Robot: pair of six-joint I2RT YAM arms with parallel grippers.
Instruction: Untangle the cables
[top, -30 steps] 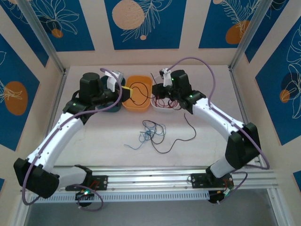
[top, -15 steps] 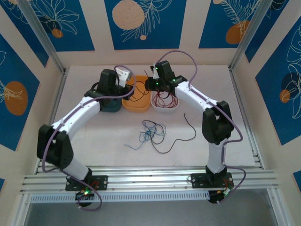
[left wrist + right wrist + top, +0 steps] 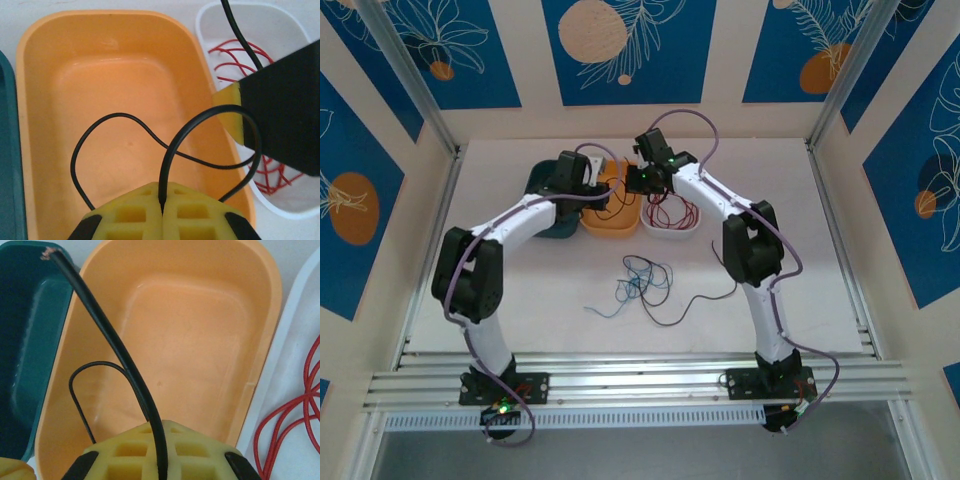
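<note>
Over the last second both arms have stretched forward from an elbows-out crouch, and the wrists have closed in over the orange bin (image 3: 610, 226).

The left gripper (image 3: 162, 210) is clamped on the black cable (image 3: 120, 116), which enters the seam between its yellow pads and loops over the bin floor. The right gripper (image 3: 160, 462) is pinched on the same cable, with the free end sticking up toward the teal bin (image 3: 25, 340).

My read: the black strand is about to be dropped in the orange bin. The red cable (image 3: 672, 212) is already sorted in the white bin (image 3: 670, 233).

The blue-and-black tangle (image 3: 642, 278) is untouched on the table (image 3: 520, 290), so the task is roughly half done.

Pose: forearms nearly straight, grippers slanted toward each other, tips close together.
</note>
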